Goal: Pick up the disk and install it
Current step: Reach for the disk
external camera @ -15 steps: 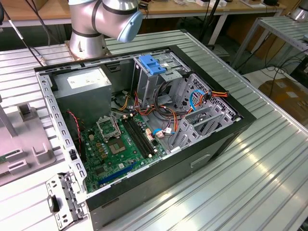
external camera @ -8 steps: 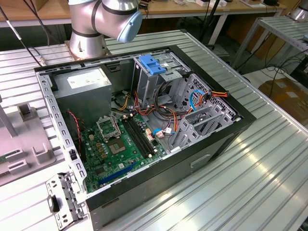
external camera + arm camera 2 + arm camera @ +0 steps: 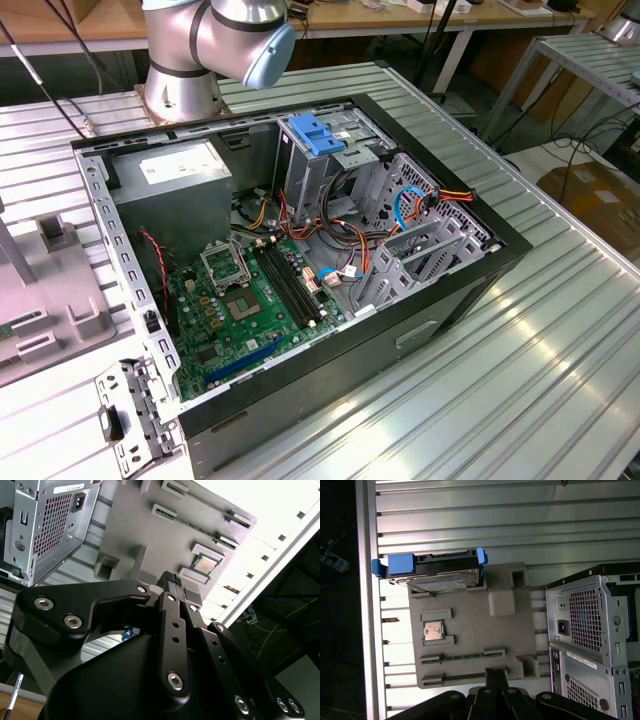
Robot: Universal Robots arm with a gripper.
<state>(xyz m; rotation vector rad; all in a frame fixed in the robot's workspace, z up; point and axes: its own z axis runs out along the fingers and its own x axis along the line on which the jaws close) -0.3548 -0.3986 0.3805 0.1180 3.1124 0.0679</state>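
Note:
The disk (image 3: pixel 438 578) is a silver drive with blue side rails. In the first wrist view it rests at one end of a grey fixture plate (image 3: pixel 470 630) on the ribbed metal table. My gripper (image 3: pixel 494 673) hangs over the opposite end of that plate, well apart from the disk, with its black fingers pressed together and nothing between them. In the second wrist view the gripper (image 3: pixel 171 580) points at the same plate (image 3: pixel 145 535). The open computer case (image 3: pixel 300 250) lies on its side in the exterior view, with a bare blue bracket (image 3: pixel 315 135) at its drive bay.
A processor chip (image 3: pixel 433 630) sits in a pocket of the plate. The case's rear panel (image 3: pixel 590 630) stands close beside the plate. The arm's base (image 3: pixel 185 60) is behind the case. A metal bracket (image 3: pixel 135 420) sticks out at the case's rear panel.

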